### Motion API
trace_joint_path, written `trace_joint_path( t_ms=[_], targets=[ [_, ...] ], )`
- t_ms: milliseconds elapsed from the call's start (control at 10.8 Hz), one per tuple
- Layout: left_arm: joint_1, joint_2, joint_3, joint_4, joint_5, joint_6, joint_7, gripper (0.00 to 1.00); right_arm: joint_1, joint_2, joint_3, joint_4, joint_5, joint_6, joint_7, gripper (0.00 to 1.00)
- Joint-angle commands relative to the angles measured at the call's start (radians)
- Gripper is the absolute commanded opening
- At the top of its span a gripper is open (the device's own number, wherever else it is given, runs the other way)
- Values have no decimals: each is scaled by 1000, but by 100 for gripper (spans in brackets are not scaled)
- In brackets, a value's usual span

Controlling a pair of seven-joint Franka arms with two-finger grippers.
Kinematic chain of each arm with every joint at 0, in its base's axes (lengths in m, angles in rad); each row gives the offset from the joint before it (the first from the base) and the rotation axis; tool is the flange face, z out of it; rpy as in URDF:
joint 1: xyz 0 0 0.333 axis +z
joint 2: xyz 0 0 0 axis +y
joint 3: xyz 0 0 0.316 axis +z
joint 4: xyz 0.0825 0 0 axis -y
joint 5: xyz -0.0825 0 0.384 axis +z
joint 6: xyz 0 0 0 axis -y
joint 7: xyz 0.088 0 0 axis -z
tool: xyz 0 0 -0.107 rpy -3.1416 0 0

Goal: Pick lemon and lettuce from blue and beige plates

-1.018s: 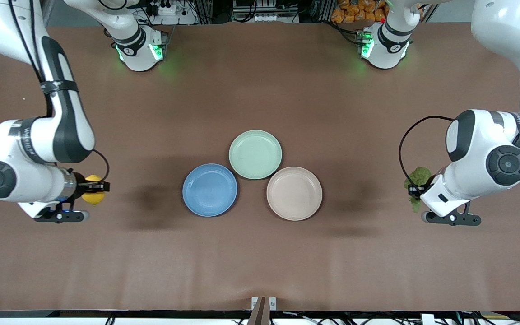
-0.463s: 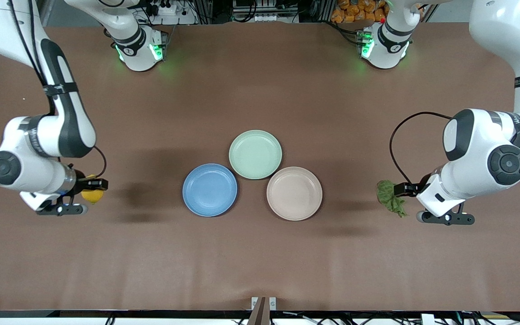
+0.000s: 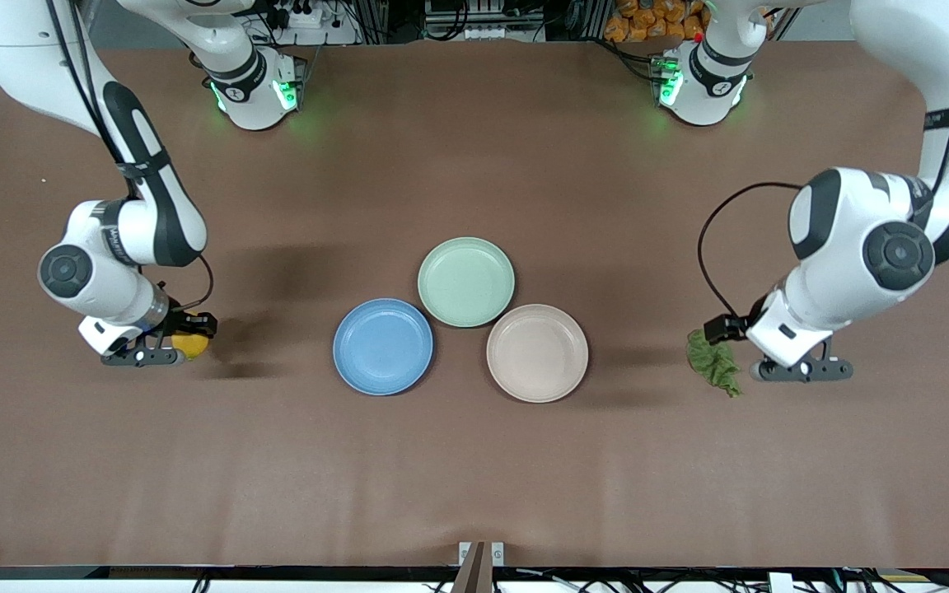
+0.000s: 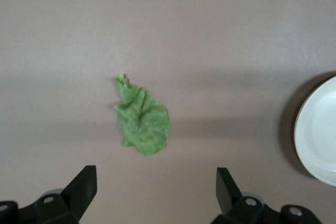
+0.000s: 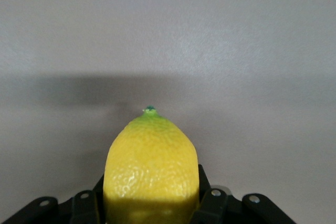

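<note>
Lemon point(image 5: 151, 174) clamped in right tool point(image 3: 186, 333), lettuce point(image 4: 142, 119) below spread left tool point(image 4: 155, 190)

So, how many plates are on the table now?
3, clustered mid-table: the green plate farthest from the front camera; the blue plate nearer, toward the right arm's end; the beige plate toward the left arm's end. None seem hidden.

In the front view, most of the lemon point(image 3: 192, 345) is hidden by the right tool point(image 3: 194, 329). In the right wrist view its base is cut off. The beige plate point(image 4: 318, 132) is cropped in the left wrist view.
</note>
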Motion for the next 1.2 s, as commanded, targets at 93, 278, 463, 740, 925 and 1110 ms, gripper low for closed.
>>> trace_joint_path(
  t_ms=[93, 278, 463, 740, 925, 1110],
  targets=[
    [3, -168, -31, -179, -16, 32, -70, 100, 3, 27, 0, -69, -2, 136, -10, 35],
    [8, -215, -33, -216, -16, 32, -70, 100, 5, 82, 0, -67, 0, 213, -7, 35],
    [12, -258, -31, -251, -16, 30, -60, 100, 7, 107, 0, -64, 2, 239, -1, 37],
    [26, -285, -23, -250, -17, 29, -47, 100, 7, 63, 0, -57, 2, 201, 1, 100],
    [17, -317, -4, -245, -19, 29, -9, 100, 5, -1, 0, 18, 2, -12, -1, 100],
    [2, -332, 12, -207, -16, 27, -14, 100, 16, -44, 0, 156, 2, -266, 1, 100]
  ],
)
